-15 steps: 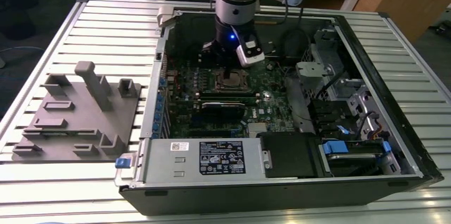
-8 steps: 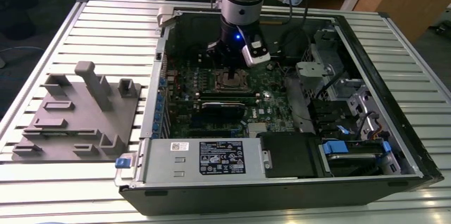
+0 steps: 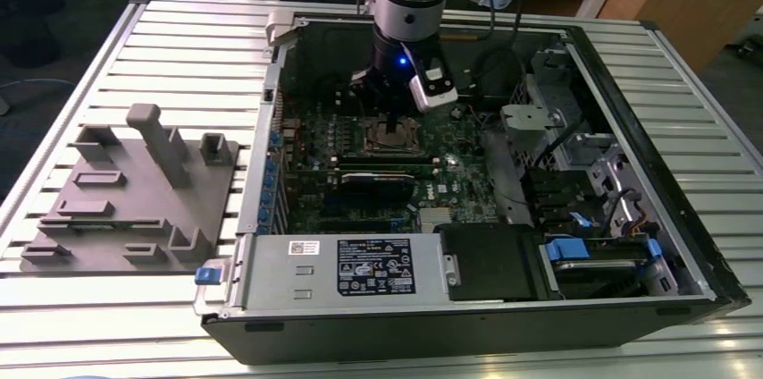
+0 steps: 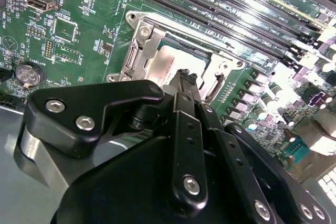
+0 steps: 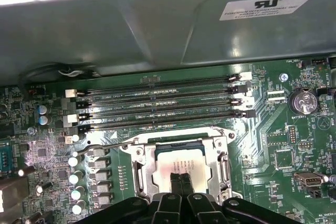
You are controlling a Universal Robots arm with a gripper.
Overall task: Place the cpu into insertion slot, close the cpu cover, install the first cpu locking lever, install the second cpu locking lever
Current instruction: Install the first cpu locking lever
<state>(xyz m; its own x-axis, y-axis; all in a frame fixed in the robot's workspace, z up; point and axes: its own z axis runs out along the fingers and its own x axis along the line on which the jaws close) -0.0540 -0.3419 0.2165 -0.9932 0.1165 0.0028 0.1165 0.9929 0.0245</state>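
Observation:
The cpu [image 5: 178, 159] [image 4: 174, 59], a pale silver square, lies in the insertion slot [image 3: 391, 138] on the green motherboard [image 5: 294, 145]. The cpu cover [image 5: 148, 170] [image 4: 143, 45], a metal frame, lies flat around the chip. My gripper [image 5: 181, 178] [image 4: 186, 78] [image 3: 394, 118] is shut, and its black fingertips [image 5: 176, 182] sit together right over the chip's near edge; I cannot tell whether they touch it. A thin wire locking lever [image 5: 113, 144] runs along the socket's side towards the capacitors. Another curved lever [image 4: 214, 87] shows beside the frame.
The open computer case [image 3: 667, 66] stands on a slatted metal table [image 3: 179, 48]. Long black memory slots [image 5: 157, 103] run just beyond the socket. A black card [image 3: 379, 179] and the power supply box [image 3: 346, 267] sit nearer the case front. A grey fixture [image 3: 131, 191] stands at the exterior view's left.

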